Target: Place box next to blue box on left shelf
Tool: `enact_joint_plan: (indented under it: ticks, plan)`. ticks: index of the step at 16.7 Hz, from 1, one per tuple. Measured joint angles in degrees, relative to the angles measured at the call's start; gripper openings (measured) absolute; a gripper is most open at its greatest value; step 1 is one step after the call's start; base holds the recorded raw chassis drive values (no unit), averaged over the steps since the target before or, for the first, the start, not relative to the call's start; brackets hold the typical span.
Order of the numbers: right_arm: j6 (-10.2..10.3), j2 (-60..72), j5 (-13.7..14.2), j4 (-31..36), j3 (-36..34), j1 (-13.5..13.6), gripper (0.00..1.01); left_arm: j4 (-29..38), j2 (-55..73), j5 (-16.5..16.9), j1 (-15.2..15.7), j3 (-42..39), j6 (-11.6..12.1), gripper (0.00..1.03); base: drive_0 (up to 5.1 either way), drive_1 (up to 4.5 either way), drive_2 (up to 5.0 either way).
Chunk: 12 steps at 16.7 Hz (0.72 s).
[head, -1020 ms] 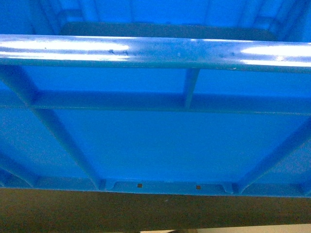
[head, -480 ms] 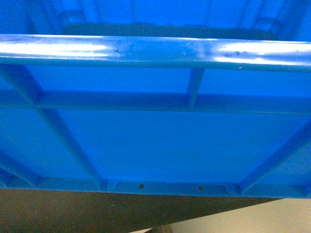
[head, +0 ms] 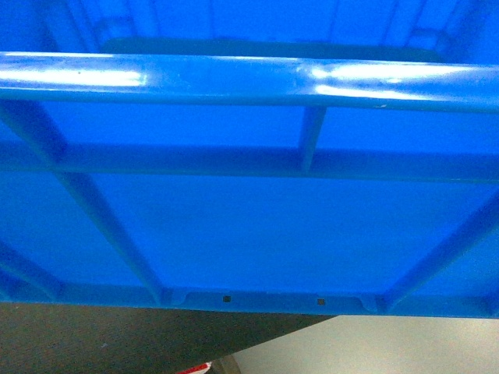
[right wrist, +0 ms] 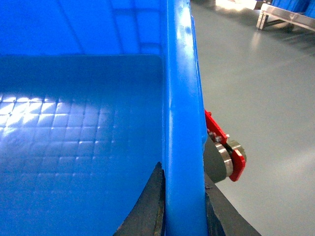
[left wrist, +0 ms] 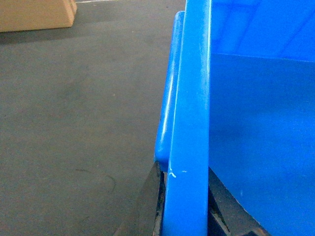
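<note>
Between both clamped grippers, left gripper and right gripper, the box, rims pinched.

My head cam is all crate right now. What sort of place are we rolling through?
Probably a warehouse or factory floor. The box fills the head view; past it lie smooth grey floor, a cardboard carton set on the ground, and a metal frame further off.

The right tool is clamping the rim of the blue box, one dark finger inside, the other outside. A red-mounted wheel is showing just beside the wall above grey floor; a metal frame is standing far off.
</note>
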Motion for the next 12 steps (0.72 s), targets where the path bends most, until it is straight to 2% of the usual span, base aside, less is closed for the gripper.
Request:
enact_joint_plan:
  ticks: [12]
  plan:
    - [0.0,0.0,0.0,0.0,0.0,0.0,0.1,0.0,0.0,0.1,0.0,0.0,0.2,0.11,-1.6,-1.59,-1.6]
